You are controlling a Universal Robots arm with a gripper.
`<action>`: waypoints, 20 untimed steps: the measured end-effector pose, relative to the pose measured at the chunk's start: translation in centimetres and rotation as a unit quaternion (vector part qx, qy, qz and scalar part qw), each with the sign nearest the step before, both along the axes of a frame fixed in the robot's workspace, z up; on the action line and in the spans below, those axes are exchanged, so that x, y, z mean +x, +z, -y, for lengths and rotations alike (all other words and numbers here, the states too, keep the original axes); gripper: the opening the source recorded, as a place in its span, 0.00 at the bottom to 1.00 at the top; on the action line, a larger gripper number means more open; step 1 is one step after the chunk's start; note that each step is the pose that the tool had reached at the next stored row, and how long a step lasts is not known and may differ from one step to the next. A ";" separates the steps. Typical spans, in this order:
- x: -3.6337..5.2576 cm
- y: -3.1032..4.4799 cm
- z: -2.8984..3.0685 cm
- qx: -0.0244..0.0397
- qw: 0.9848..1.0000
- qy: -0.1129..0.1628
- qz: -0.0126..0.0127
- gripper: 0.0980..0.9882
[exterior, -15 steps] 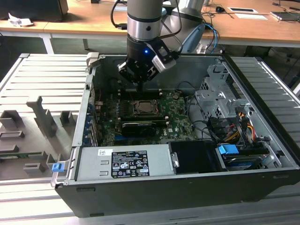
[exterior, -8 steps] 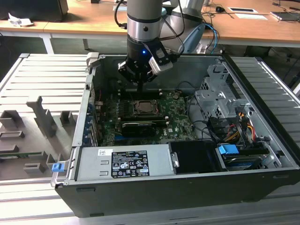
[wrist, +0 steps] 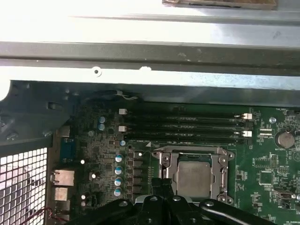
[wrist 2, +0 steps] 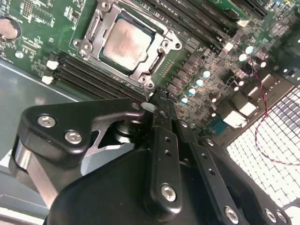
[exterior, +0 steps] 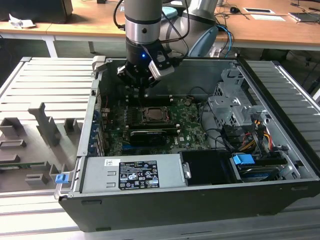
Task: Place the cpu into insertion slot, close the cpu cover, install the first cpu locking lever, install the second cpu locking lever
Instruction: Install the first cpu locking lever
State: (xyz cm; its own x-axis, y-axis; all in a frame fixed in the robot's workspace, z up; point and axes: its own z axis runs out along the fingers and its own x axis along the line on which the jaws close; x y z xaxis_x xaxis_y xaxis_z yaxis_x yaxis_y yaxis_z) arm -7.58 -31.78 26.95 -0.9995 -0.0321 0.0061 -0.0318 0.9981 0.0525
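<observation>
Bkgd: wooden desks (exterior: 280, 30) run across the 12 o'clock edge of the exterior view; below them a grey ribbed work surface (exterior: 45, 85) carries an open PC case (exterior: 200, 200).

Ext. view, left to right: grey fixture blocks (exterior: 45, 127) at 9 o'clock on the surface; small blue clip (exterior: 61, 178) at the case's near corner; power supply (exterior: 132, 174) w/ label at 6 o'clock. Green board (exterior: 187, 131) lies flat in the case centre. Drive cage (exterior: 232, 110) and blue connector (exterior: 244, 161) w/ coloured wires sit toward 3–4 o'clock.

Arm comes down from 12 o'clock; gripper (exterior: 140, 89) hangs above the board, just up from the insertion slot (exterior: 152, 116). Not touching anything visible.

Second wrist view: cpu (wrist 2: 126, 42) sits seated in the slot, silver face up. Cpu cover (wrist 2: 161, 54) lies down around it as a metal frame. Whether the levers are latched: cannot tell. Memory slots (wrist 2: 93, 77) run beside the socket.

First wrist view: cpu at 5 o'clock of frame, memory slots above it, row of capacitors (wrist: 118, 171) alongside.

Gripper fingers (wrist 2: 161, 108) appear pressed together, tips meeting, nothing pinched.
</observation>
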 end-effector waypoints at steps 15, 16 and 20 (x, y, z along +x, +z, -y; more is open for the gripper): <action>-3.10 -0.67 -1.24 0.000 1.000 -0.021 0.000 0.01; -3.10 -0.78 -1.59 0.000 1.000 -0.021 0.000 0.01; -3.10 -1.05 -2.24 -0.001 1.000 -0.021 0.000 0.01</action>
State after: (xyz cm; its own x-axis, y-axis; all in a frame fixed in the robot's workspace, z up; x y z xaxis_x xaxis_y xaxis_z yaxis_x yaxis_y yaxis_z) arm -10.68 -29.54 25.90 -0.9999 0.0105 0.0061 0.0108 0.9987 0.0508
